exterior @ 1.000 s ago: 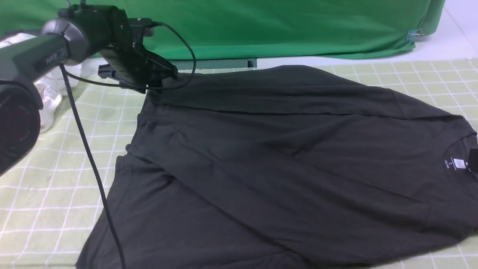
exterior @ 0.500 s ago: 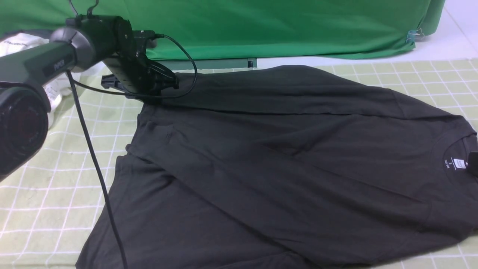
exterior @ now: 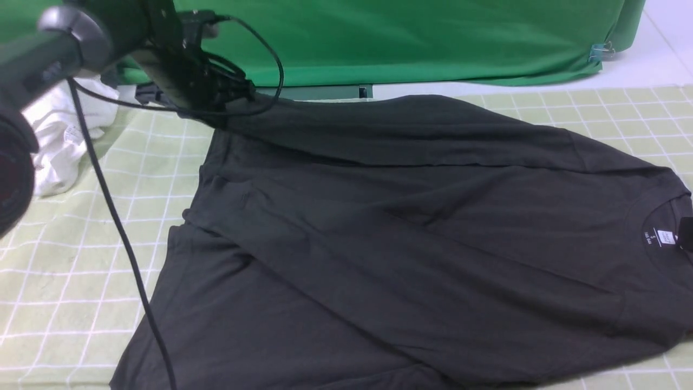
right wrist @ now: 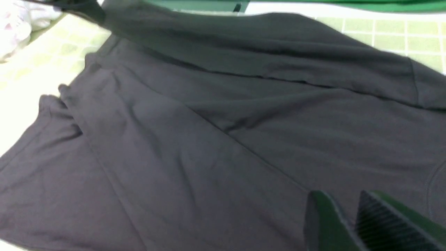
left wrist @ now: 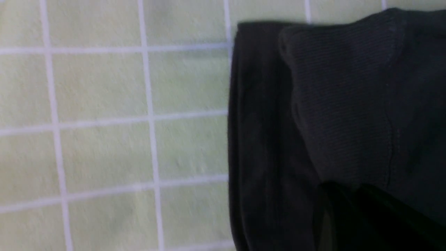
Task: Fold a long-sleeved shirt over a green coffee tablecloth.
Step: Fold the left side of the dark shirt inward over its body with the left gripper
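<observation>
**Black shirt on checked cloth, far sleeve end pinched at the left**

Shows a large black soft-knit long-sleeved shirt (exterior: pixel 411 244) spread across a wide pale yellow-green tablecloth with a grid of thin white lines (exterior: pixel 70 260). Lies with the collar toward the right and the hem toward the left, one sleeve laid diagonally over the body, the other running along the far edge.

At the far left corner, finds the left gripper (exterior: pixel 241 97) clamped shut on the ribbed cuff (left wrist: pixel 341 104) of that far sleeve, holding the sleeve end a little above the cloth. From the left wrist, catches only dark fingers (left wrist: pixel 383 223) pressed to the ribbed knit, with the checked cloth just beside.

Near the collar, places the right gripper (right wrist: pixel 352 209) above the shirt's body, its two dark green fingers (right wrist: pixel 324 223) parted by a narrow gap and gripping nothing.

Reads a single "S" on the small white neck label (exterior: pixel 667 236) inside the collar; cannot make out the finer print beside it. Cannot read the tag on the crumpled white garment (exterior: pixel 59 146) at the far left either. Backs onto plain bright green backdrop fabric (exterior: pixel 406 38).
</observation>
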Robot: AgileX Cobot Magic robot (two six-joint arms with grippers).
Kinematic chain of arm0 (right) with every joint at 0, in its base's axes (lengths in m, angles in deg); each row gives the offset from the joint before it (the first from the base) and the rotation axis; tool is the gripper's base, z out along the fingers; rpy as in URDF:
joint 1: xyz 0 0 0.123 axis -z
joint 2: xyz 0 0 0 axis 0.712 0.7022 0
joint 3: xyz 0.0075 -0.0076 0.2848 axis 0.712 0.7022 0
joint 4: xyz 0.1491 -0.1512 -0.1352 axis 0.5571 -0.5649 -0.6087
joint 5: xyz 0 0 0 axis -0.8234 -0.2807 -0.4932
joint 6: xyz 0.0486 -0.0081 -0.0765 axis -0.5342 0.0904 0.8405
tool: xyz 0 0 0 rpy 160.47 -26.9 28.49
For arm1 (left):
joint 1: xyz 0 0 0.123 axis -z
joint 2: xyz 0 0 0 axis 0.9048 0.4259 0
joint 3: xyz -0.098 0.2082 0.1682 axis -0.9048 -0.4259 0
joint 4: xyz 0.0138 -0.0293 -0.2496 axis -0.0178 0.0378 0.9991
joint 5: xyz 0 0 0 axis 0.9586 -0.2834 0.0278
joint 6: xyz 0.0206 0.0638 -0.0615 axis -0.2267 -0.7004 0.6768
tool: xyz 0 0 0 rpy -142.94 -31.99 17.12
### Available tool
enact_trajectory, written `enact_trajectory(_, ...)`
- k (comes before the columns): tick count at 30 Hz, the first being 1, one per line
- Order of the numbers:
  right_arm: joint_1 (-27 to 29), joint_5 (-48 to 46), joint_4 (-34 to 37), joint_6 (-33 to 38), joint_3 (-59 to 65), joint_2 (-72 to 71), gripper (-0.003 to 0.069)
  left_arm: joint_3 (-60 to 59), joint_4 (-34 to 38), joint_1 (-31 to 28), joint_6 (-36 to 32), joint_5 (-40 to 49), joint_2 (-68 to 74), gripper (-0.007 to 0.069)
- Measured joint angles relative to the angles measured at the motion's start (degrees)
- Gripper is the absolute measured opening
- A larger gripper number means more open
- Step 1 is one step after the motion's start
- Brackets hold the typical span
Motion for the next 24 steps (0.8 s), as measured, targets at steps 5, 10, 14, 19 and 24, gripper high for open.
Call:
enact_trajectory(5,0.0,2.24,-1.23,0.0,0.0,0.0,0.0146,0.0,1.71,0.0,-0.76,6.86,-0.29,0.0031)
enact_trajectory(10,0.0,3.3,-3.82,0.0,0.0,1.45,0.0146,-2.08,1.97,0.55,-1.05,11.75,-3.81,0.0031)
enact_trajectory(14,0.0,3.95,-4.34,0.0,0.0,4.0,0.0146,-7.43,1.67,2.42,-1.05,12.09,-9.26,0.0031)
enact_trajectory(19,0.0,6.26,-4.57,0.0,0.0,6.64,0.0155,-20.49,1.04,6.01,0.77,8.95,-18.94,0.0031)
enact_trajectory(24,0.0,7.18,-4.57,0.19,0.0,6.87,0.0163,-34.13,-0.15,7.57,3.51,5.56,-27.17,0.0031)
